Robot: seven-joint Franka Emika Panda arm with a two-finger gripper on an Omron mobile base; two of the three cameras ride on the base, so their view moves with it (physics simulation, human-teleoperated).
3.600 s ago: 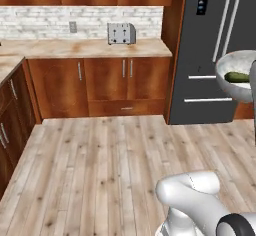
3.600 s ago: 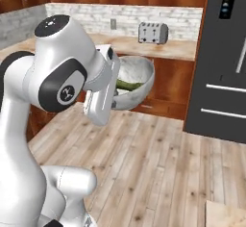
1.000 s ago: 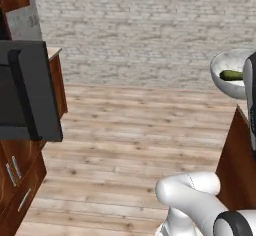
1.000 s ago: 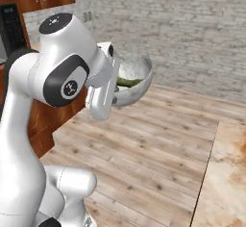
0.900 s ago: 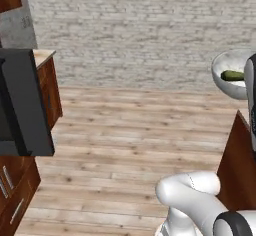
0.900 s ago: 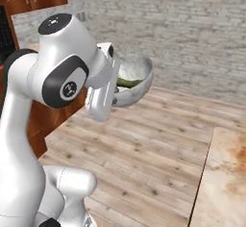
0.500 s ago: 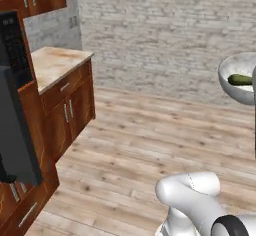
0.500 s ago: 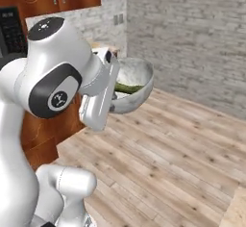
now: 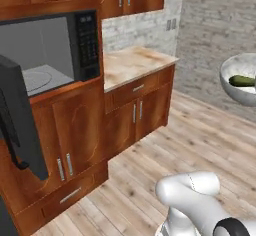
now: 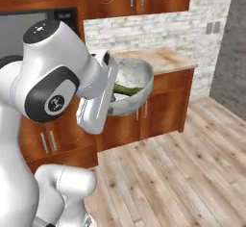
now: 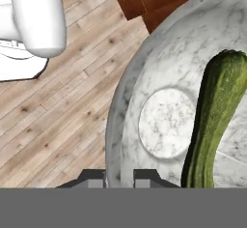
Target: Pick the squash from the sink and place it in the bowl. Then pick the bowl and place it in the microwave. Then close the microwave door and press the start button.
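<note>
Far left in the left base view, the microwave door (image 9: 20, 125) hangs wide open, a black panel swung out over the wooden floor (image 9: 200, 140). Right behind it is the microwave (image 9: 50, 55), light grey inside with the round turntable (image 9: 35, 80) in plain sight and the keypad (image 9: 87, 35) on its right edge. It sits built into brown cabinets (image 9: 85, 135), and a pale counter (image 9: 135, 62) runs off to the right of it, up to a grey brick wall (image 9: 220, 25).

Over at the right edge of that view the bowl (image 9: 240, 85) floats up in the air, with the squash (image 9: 242, 81) lying inside it. The right base view has the same bowl (image 10: 132, 89) held up beside the arm's wrist, level with the counter, squash (image 10: 127, 90) poking along the inside.

In the hand view the gripper (image 11: 119, 178) has its two tips pinching the bowl (image 11: 144, 67) by the rim, one tip outside the wall and one inside. The squash (image 11: 214, 121) rests against the whitish inside, just right of the flat round bottom, touching it.
</note>
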